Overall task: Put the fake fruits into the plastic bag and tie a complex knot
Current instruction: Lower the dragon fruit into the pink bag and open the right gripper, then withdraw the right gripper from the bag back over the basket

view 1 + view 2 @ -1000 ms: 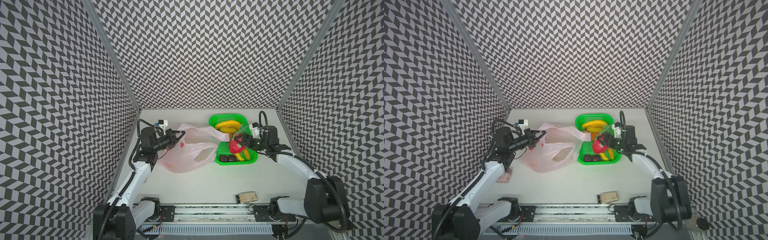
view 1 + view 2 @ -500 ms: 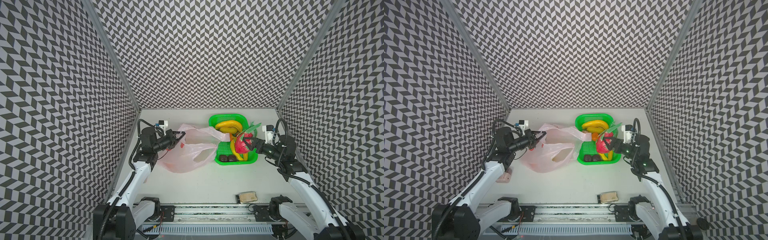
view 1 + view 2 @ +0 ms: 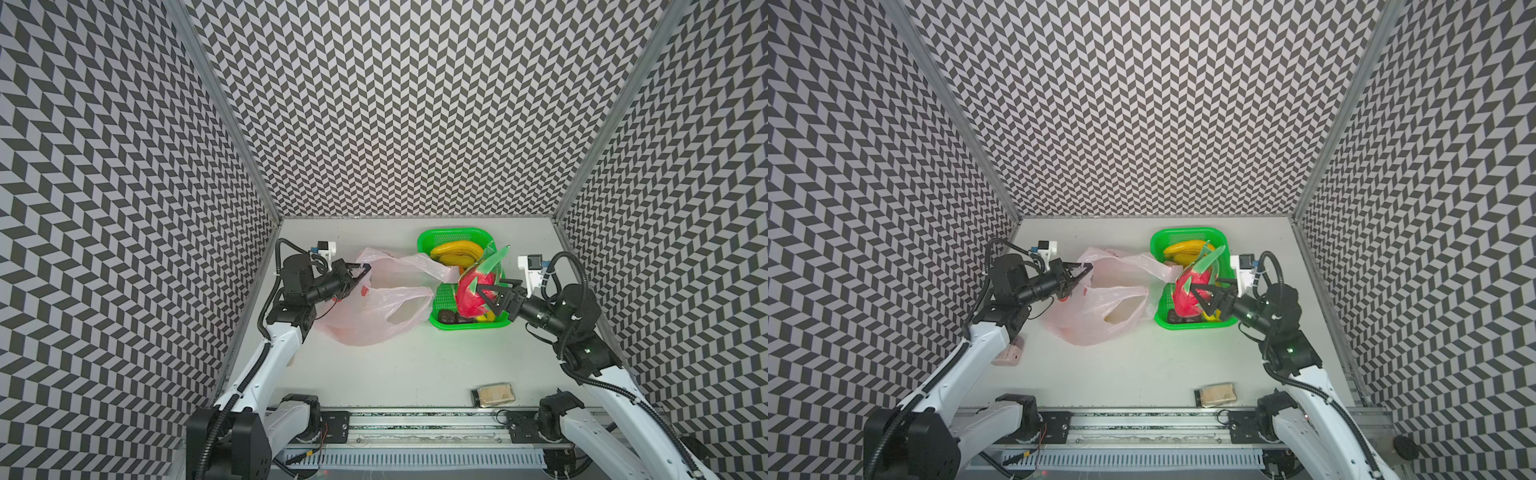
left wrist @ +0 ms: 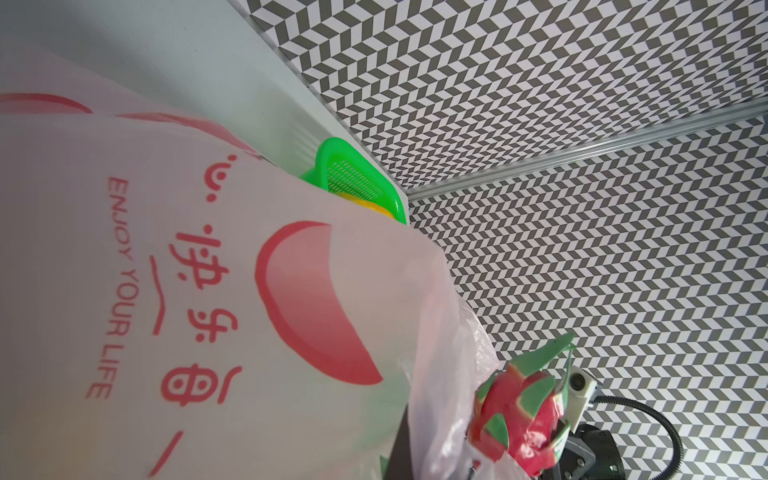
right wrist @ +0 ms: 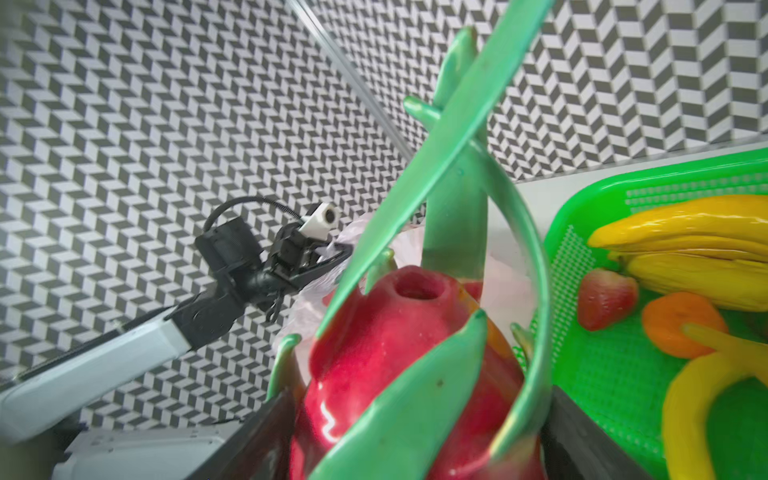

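Note:
The pink plastic bag [image 3: 374, 316] [image 3: 1100, 316] lies left of centre with its mouth gaping. My left gripper [image 3: 365, 269] [image 3: 1088, 270] is shut on the bag's upper handle edge, and the bag film [image 4: 208, 291] fills the left wrist view. My right gripper [image 3: 484, 300] [image 3: 1200, 302] is shut on the pink, green-tipped dragon fruit [image 3: 469, 286] [image 3: 1183, 286] [image 5: 395, 332], held above the green basket [image 3: 453, 237] [image 3: 1187, 232]. Bananas [image 3: 455, 251] [image 5: 698, 245], a strawberry [image 5: 606, 297], an orange [image 5: 681, 324] and dark brown fruits [image 3: 446, 316] lie in the basket.
A tan wrapped packet [image 3: 493, 395] [image 3: 1217, 395] lies near the front edge on the right. A small pink object [image 3: 1009, 357] sits under my left arm by the left wall. Patterned walls close in the table on three sides.
My right arm has drawn back to the right and risen, lifting the dragon fruit off the basket's contents. My left gripper and the bag have stayed put.

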